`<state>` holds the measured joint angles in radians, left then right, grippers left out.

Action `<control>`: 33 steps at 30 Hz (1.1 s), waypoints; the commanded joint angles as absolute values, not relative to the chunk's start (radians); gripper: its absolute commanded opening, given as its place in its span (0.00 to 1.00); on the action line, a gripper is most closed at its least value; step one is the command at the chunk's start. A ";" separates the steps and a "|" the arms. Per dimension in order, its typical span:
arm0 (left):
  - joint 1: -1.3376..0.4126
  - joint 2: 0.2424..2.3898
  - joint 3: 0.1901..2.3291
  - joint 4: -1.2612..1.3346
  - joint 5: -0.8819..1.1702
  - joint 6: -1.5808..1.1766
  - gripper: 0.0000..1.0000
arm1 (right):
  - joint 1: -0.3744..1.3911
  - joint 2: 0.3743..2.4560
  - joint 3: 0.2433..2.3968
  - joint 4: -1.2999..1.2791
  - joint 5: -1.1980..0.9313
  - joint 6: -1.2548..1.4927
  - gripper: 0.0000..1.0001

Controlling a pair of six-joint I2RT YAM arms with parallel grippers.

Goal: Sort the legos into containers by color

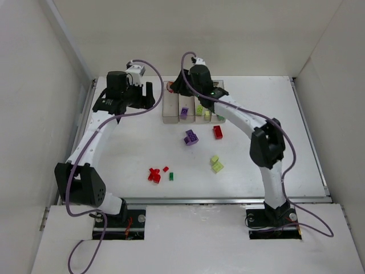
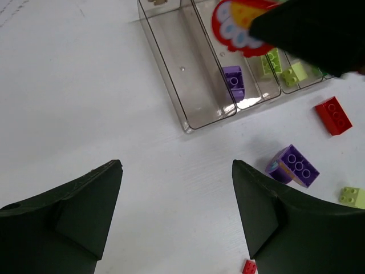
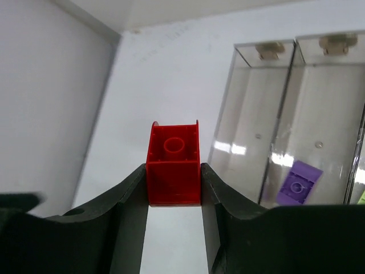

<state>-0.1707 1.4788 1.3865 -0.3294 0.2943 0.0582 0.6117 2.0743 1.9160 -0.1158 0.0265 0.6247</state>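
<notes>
- The right gripper [image 3: 173, 185] pinched a red brick [image 3: 173, 160] between its fingers, beside the containers' [image 3: 256, 131] end bin.
- The left gripper [image 2: 177, 171] hung open and empty over the table [image 2: 74, 85].
- Loose legos [image 1: 191, 137] lay scattered nearer the bases.

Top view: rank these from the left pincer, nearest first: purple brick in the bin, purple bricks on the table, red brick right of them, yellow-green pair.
From the left pincer:
1. purple brick in the bin, just right of it.
2. purple bricks on the table, mid-table.
3. red brick, right of those.
4. yellow-green pair, right, toward the near edge.
</notes>
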 commanded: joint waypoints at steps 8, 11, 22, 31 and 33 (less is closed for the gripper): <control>-0.169 1.347 1.299 -0.288 0.250 0.058 0.75 | 0.632 2.316 2.155 -0.091 -0.002 0.578 0.42; -0.169 1.347 1.290 -0.288 0.250 0.058 0.75 | 0.632 2.316 2.122 -0.100 0.020 0.578 0.76; -0.169 1.365 1.299 -0.310 0.261 0.069 0.75 | 0.608 1.900 1.791 -0.171 0.061 0.439 1.00; -0.179 1.393 1.289 -0.298 0.242 0.069 0.75 | 0.462 1.714 1.392 -0.567 0.133 0.310 0.96; -0.179 1.404 1.289 -0.298 0.242 0.069 0.75 | 0.462 1.704 1.286 -0.539 0.133 0.310 0.92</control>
<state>-0.1749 1.3994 1.2949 -0.3206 0.2497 0.0711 0.4297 1.6630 1.3991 -0.3988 0.0929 0.3584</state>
